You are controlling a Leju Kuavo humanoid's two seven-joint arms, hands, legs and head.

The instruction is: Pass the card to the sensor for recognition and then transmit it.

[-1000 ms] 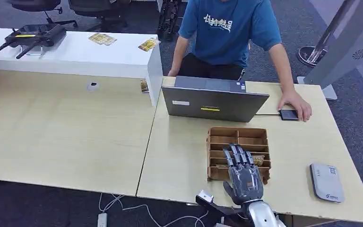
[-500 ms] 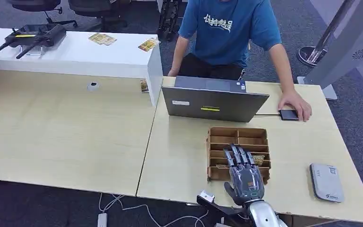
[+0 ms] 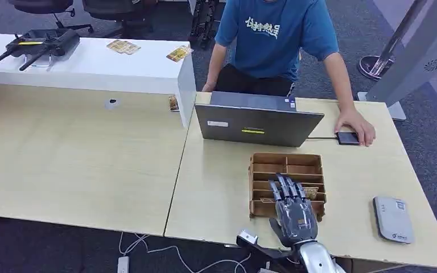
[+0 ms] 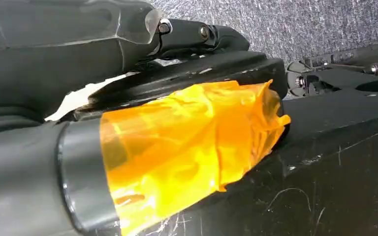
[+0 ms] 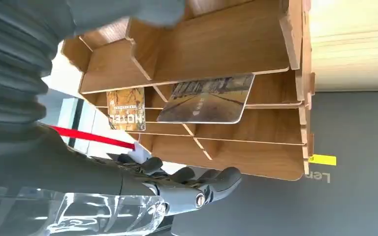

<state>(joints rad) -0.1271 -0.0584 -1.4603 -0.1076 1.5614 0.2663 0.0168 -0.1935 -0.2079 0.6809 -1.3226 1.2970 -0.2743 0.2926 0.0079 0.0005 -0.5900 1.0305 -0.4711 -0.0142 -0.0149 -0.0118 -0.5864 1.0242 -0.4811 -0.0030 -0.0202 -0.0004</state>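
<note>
Silver right arm: enters at the lower centre-right of the head view, ending in the right hand (image 3: 292, 211), back up.
Right hand fingers (image 3: 284, 186): stretched forward and slightly apart, holding nothing, lying over the near rows of the wooden card rack (image 3: 287, 167).
Right hand, wrist view: dark fingers (image 5: 211, 179) extend alongside the rack's outer wall, straight and loosely spread.
Left hand: cannot tell how its fingers lie; the left wrist view is taken up by an orange film wrap (image 4: 187, 147) on a dark part.
Card rack: brown slotted tray, centre-right of the head view, on the light wooden table (image 3: 216, 187).
Cards: a landscape-printed card (image 5: 206, 98) leans in one slot; beside it a brown card marked HOTEL (image 5: 125, 110) stands in the neighbouring slot.
Sensor: grey flat reader (image 3: 394, 219), lower right, well apart from the rack.
Laptop (image 3: 256, 125): just beyond the rack, lid back facing the robot.
Person: blue shirt, top centre, one hand (image 3: 357, 125) resting on a small black device (image 3: 347, 137) right of the laptop.
Far left: white counter (image 3: 91, 62) with a black antenna device (image 3: 37, 44).
</note>
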